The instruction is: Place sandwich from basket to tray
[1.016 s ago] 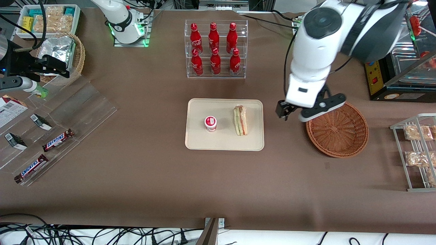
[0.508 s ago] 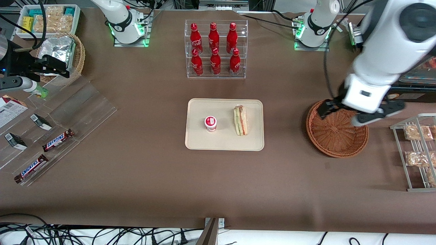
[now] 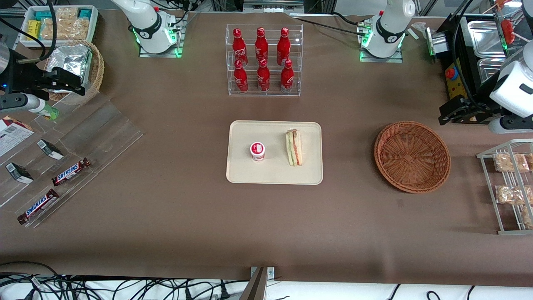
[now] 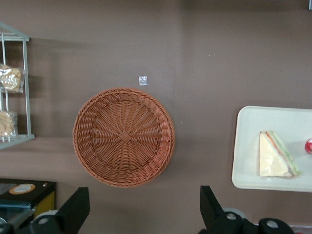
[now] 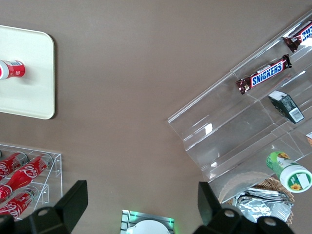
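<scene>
The sandwich [image 3: 294,147], a white-bread wedge with red and green filling, lies on the cream tray [image 3: 275,177] in the middle of the table. It shows again as the sandwich [image 4: 277,155] on the tray [image 4: 246,146] in the left wrist view. The reddish-brown wicker basket [image 3: 412,156] has nothing in it, and the basket [image 4: 124,137] looks just as bare from the wrist. My left gripper [image 3: 479,118] hangs open and holds nothing. It is above the table toward the working arm's end, farther from the front camera than the basket. The gripper [image 4: 141,212] has only brown table between its fingers [image 4: 73,209].
A small red-lidded cup [image 3: 257,151] stands on the tray beside the sandwich. A clear stand of red bottles [image 3: 263,60] is farther back. A wire rack of bagged snacks [image 3: 510,183] and a black appliance [image 3: 458,83] stand at the working arm's end. Acrylic steps with Snickers bars [image 3: 70,171] lie at the parked arm's end.
My left gripper has swept from beside the tray, over the basket, out to the working arm's end of the table, open and empty. The sandwich has stayed on the tray.
</scene>
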You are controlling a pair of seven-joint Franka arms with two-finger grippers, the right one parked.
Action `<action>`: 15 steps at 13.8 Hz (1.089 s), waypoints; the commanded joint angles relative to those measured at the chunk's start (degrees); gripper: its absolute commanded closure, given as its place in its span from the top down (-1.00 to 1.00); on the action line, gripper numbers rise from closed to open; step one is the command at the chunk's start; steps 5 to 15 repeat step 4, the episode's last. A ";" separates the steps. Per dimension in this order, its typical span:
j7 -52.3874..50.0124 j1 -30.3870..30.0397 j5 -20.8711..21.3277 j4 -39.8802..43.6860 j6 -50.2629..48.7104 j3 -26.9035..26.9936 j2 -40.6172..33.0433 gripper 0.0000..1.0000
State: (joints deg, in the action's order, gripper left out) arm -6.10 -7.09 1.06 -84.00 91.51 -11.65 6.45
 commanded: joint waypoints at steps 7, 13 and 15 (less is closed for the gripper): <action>5.31 1.38 -1.23 -1.26 -0.28 1.37 -0.82 1.00; 5.31 1.38 -1.23 -1.26 -0.28 1.37 -0.82 1.00; 5.31 1.38 -1.23 -1.26 -0.28 1.37 -0.82 1.00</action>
